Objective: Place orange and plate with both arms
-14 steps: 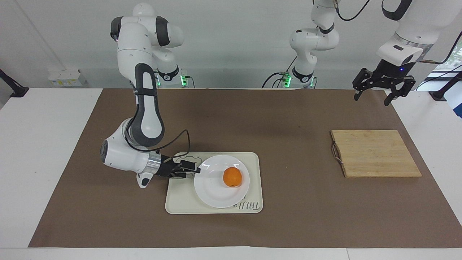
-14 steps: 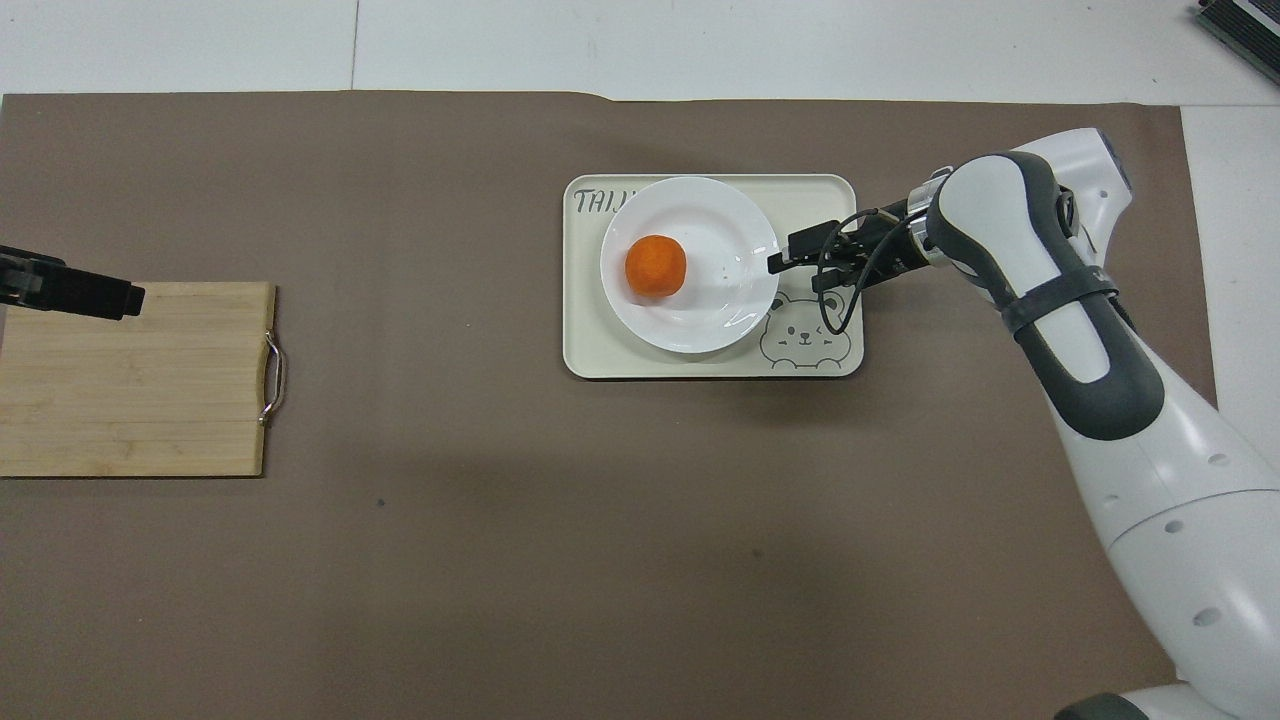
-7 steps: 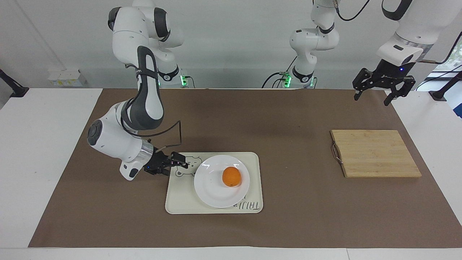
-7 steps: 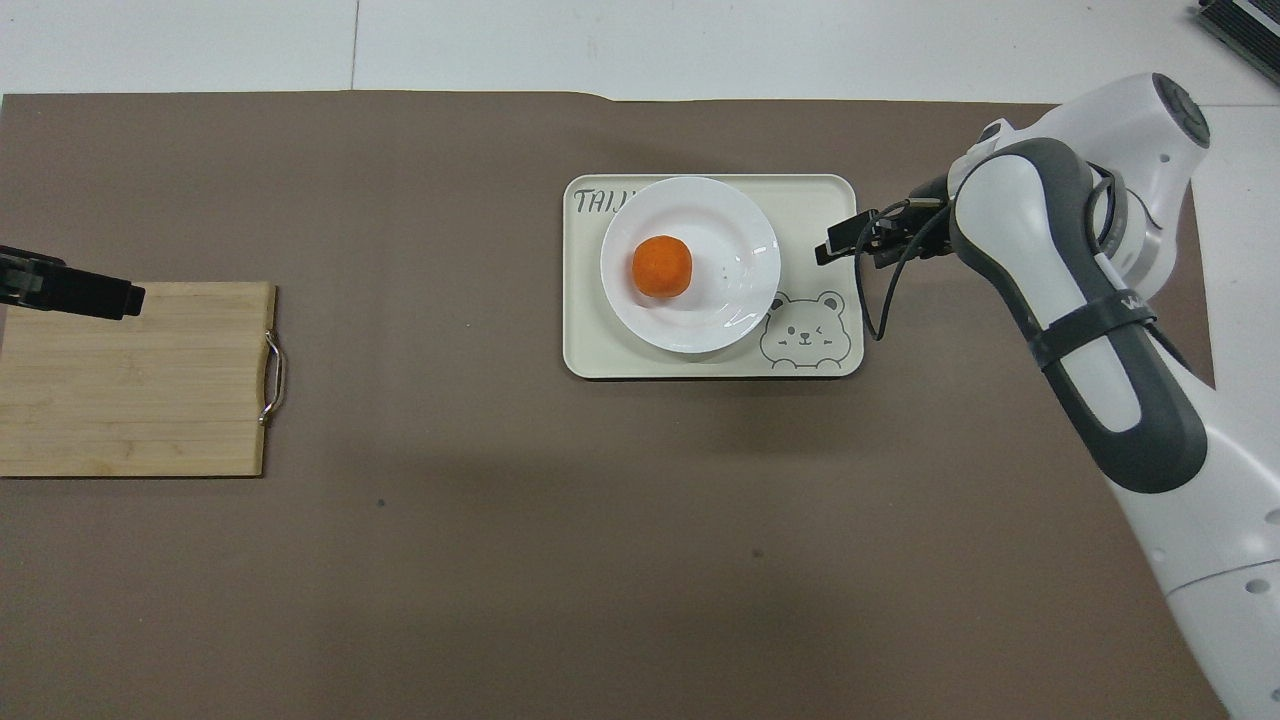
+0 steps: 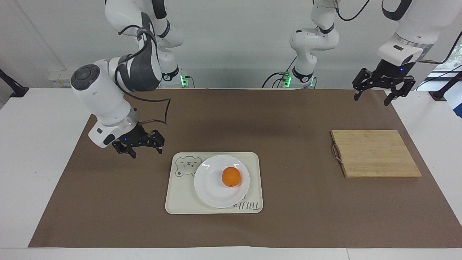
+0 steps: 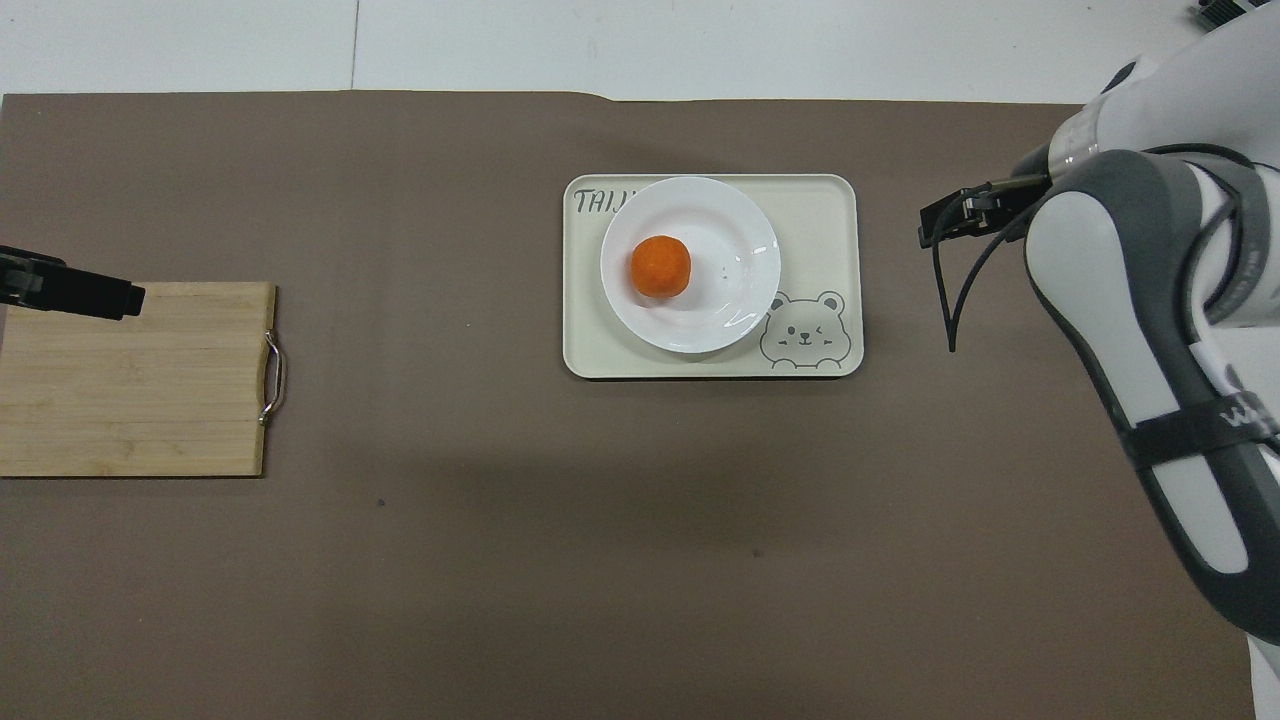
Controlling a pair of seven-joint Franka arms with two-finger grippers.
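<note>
Resting on plate [image 5: 220,184], orange [image 5: 231,177] – tray [image 5: 180,202] beneath, cutting board [image 5: 375,153] apart, both grippers' fingers wide, empty.

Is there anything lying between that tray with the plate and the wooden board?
Nothing: between the tray and the wooden board only bare brown mat shows, clearest in the overhead view.
</note>
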